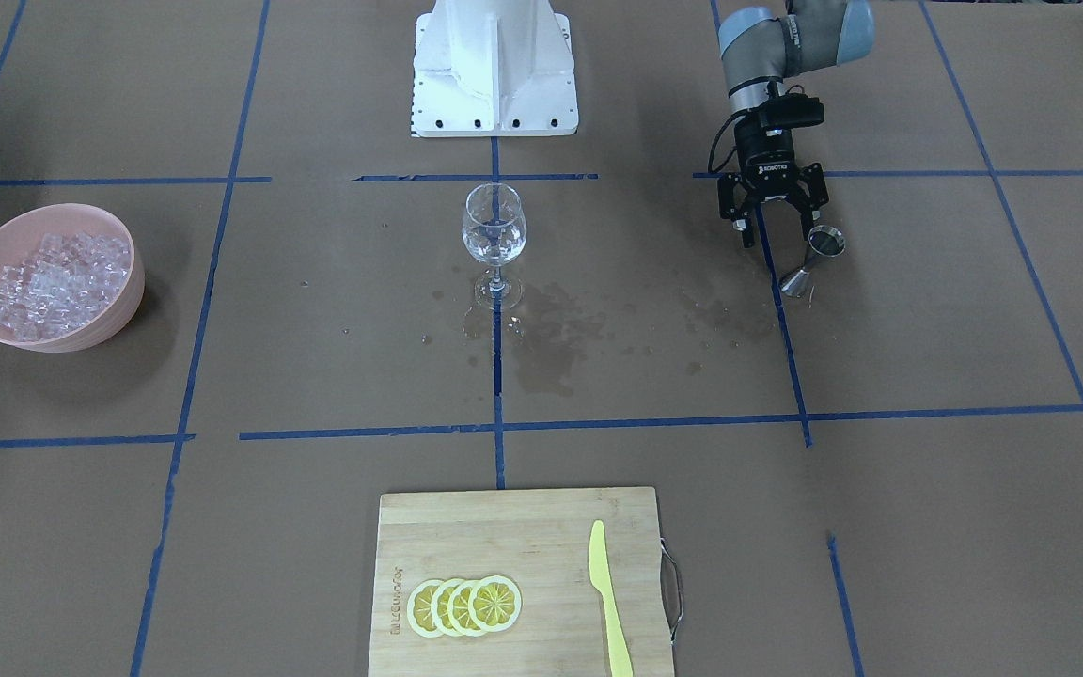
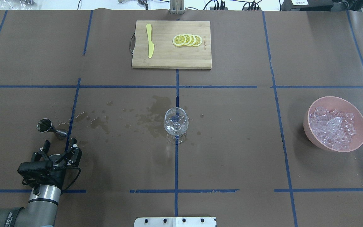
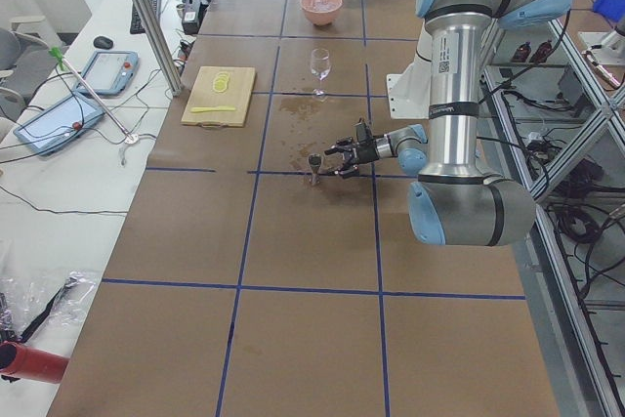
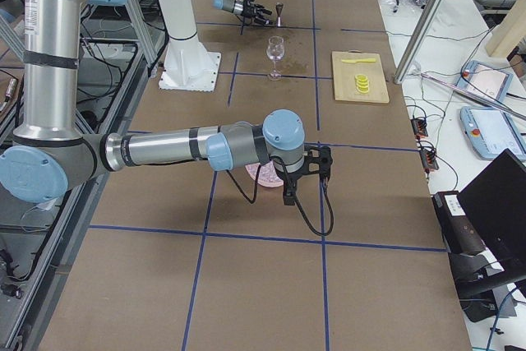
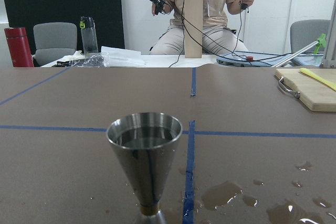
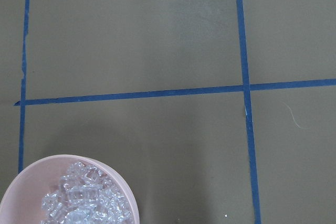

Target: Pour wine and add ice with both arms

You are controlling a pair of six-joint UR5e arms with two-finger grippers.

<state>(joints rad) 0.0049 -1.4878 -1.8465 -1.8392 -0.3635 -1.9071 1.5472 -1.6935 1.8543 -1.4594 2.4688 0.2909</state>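
A clear wine glass [image 1: 494, 230] stands upright at the table's middle, also in the overhead view [image 2: 176, 121]. A steel jigger [image 2: 50, 127] stands just beyond my left gripper [image 2: 59, 142], which is open, empty and low over the table. In the left wrist view the jigger [image 5: 145, 156] holds liquid near its rim. The ice [image 2: 332, 127] fills a pink bowl [image 2: 311, 135]. My right gripper [image 4: 300, 174] shows only in the exterior right view, above the bowl; it is open. The right wrist view shows ice [image 6: 84, 203] at its bottom left.
A wooden cutting board [image 2: 169, 60] at the far side carries lemon slices [image 2: 187, 40] and a yellow knife [image 2: 150, 44]. Wet patches [image 2: 151, 118] lie between the jigger and the glass. The white pedestal base [image 1: 494, 75] stands at the robot's side.
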